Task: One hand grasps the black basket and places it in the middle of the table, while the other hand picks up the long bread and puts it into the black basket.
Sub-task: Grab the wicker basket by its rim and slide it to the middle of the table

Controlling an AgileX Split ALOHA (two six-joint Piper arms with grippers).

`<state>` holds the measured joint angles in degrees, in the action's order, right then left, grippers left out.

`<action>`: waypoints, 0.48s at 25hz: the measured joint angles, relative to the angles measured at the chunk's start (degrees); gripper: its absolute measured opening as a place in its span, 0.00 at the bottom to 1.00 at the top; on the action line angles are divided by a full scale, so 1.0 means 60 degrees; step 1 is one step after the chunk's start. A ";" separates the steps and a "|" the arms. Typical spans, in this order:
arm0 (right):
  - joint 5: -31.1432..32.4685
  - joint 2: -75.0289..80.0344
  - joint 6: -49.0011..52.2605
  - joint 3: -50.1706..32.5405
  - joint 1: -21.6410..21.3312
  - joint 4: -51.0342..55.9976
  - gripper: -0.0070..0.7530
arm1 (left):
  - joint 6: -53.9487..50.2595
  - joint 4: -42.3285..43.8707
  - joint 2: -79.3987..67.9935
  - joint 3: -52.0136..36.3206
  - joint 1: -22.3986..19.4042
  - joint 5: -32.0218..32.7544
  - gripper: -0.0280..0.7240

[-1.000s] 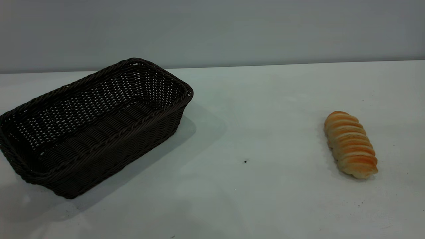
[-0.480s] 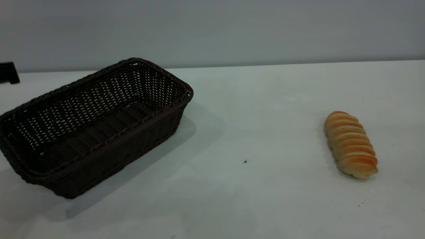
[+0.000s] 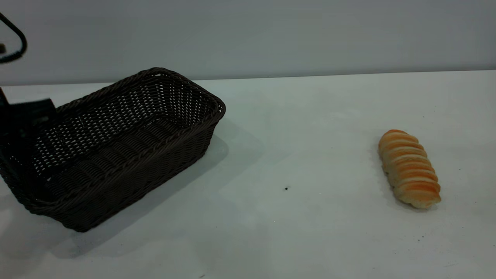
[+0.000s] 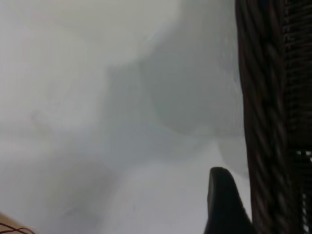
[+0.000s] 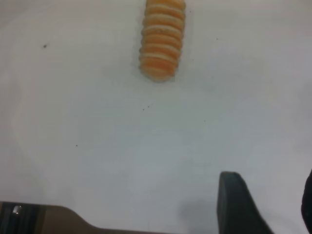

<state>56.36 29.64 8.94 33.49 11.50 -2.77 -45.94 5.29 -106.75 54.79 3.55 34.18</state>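
Observation:
The black basket (image 3: 170, 151) stands at the table's left, its long side running diagonally. My left gripper (image 3: 30, 113) hangs at the basket's far-left end. In the left wrist view one curved finger (image 4: 222, 202) sits just outside the basket's woven wall (image 4: 265, 97), the jaws stand apart, and the other finger is hidden. The long bread (image 3: 410, 168) lies alone at the right. The right wrist view shows the bread (image 5: 162, 41) well ahead of my open, empty right gripper (image 5: 269, 183). The right gripper is out of the exterior view.
The white table (image 3: 302, 128) has a small dark speck (image 3: 286, 188) between basket and bread. A grey wall runs behind the table's far edge. A black cable loop (image 3: 17, 42) of the left arm shows at the upper left.
The left arm has come into the exterior view from the left edge and moved in and down to the basket's left end. Basket and bread have not moved.

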 joint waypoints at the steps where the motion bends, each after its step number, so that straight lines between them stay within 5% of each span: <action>1: 0.0000 0.0000 0.0000 0.0000 0.0000 0.0000 0.42 | 0.0000 -0.0003 -0.0145 0.0023 0.0000 -0.0084 0.69; 9: 0.0000 0.0000 -0.0017 0.0003 0.0000 0.0011 0.42 | -0.0018 -0.0021 -0.0934 0.0154 -0.0014 -0.1024 0.69; 12: 0.0000 0.0000 -0.0032 0.0011 0.0000 0.0011 0.42 | -0.0100 -0.0021 -0.1095 0.0163 -0.0014 -0.1357 0.62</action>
<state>56.36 29.64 8.75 33.56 11.50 -2.71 -46.54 5.16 -113.32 55.76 3.46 26.04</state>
